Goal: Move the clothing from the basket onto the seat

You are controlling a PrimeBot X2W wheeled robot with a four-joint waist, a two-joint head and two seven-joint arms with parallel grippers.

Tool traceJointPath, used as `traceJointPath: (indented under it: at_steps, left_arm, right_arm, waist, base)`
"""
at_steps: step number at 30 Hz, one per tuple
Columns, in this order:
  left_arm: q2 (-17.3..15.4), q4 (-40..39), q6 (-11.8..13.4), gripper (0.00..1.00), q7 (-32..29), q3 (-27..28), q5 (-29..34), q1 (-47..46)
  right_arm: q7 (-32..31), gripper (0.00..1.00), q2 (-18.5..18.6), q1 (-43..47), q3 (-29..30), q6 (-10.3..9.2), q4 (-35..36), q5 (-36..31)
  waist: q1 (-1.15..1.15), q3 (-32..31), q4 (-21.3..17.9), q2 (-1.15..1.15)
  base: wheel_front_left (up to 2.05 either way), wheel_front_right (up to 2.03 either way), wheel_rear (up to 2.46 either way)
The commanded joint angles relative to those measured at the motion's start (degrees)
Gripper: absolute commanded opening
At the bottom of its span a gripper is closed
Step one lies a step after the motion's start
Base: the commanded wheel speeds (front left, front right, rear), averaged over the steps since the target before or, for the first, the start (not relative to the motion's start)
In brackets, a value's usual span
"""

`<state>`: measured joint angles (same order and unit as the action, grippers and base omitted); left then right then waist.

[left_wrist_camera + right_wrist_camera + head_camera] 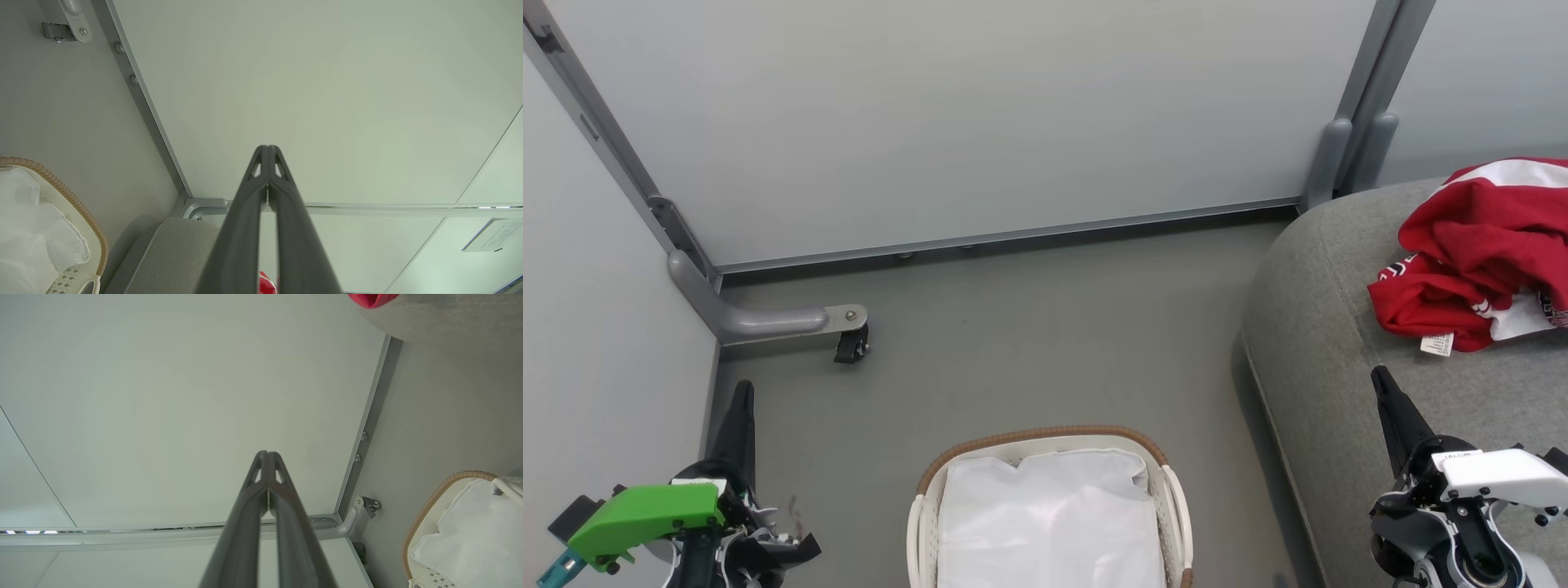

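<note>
Red clothing (1478, 245) heaped on seat (1323, 343), tag (1437, 344) nearside, left fingers (243, 228), right fingers (245, 531) pressed together

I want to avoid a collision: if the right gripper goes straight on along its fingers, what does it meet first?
Probably the pale wall panel: the right gripper, shut, aims at it with nothing between. The clothing on the seat lies off that line. Depth is unclear.
</note>
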<state>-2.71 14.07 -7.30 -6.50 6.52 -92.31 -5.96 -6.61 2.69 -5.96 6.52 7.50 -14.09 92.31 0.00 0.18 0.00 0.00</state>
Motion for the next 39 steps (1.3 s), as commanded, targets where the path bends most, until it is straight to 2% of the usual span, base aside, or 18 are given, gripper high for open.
traceJointPath:
  at_steps: [1, 39]
  left_arm:
    - [-0.3, -0.1, -0.4, 0.0, -0.3, 0.1, -0.2, -0.6]
    - [-0.3, -0.1, -0.4, 0.0, -0.3, 0.1, -0.2, -0.6]
  right_arm:
    - [-0.1, 0.0, 0.4, -0.4, 0.1, -0.02, 0.2, 0.2]
    - [-0.1, 0.0, 0.4, -0.4, 0.1, -0.02, 0.2, 0.2]
  waist:
    - [0.0, 0.0, 0.0, 0.0]
    - [0.0, 0.0, 0.0, 0.0]
  base:
    - [0.0, 0.0, 0.0]
    - [0.0, 0.0, 0.0]
